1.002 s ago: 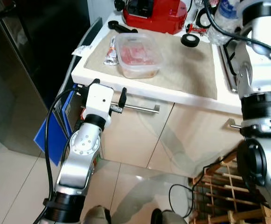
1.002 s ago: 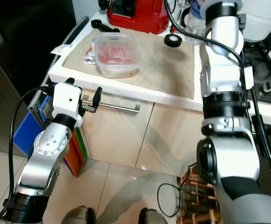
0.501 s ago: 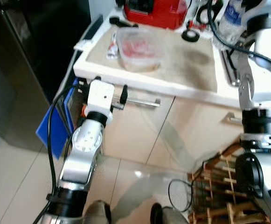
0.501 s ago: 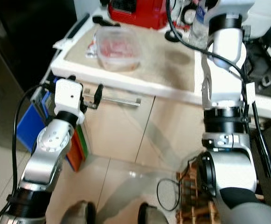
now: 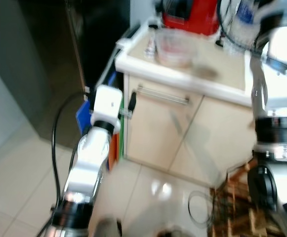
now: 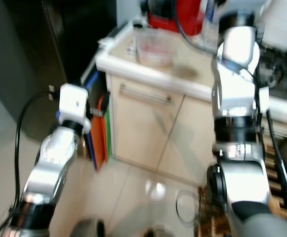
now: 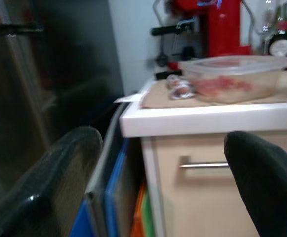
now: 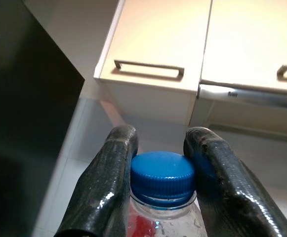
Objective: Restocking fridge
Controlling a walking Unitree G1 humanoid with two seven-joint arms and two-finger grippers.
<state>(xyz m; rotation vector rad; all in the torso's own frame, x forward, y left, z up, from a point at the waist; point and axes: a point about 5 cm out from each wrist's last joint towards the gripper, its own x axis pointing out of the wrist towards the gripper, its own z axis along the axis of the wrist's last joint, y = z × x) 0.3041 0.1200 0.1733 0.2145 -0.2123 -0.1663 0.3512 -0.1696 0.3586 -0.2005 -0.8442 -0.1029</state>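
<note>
The right gripper [image 8: 160, 163] is clamped on the neck of a clear bottle [image 8: 164, 217], its 2 fingers [image 8: 114, 177] pressed to either side of the blue cap [image 8: 163, 177]; the left gripper [image 7: 163, 187] is spread wide, holding nothing, beside the white counter [image 7: 192, 121]; a lidded plastic tub [image 7: 232, 79] of pinkish food sits on that counter.

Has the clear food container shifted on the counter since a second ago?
No. The clear food container sits on the beige mat beside the foil packet, as before; the camera moved.
</note>
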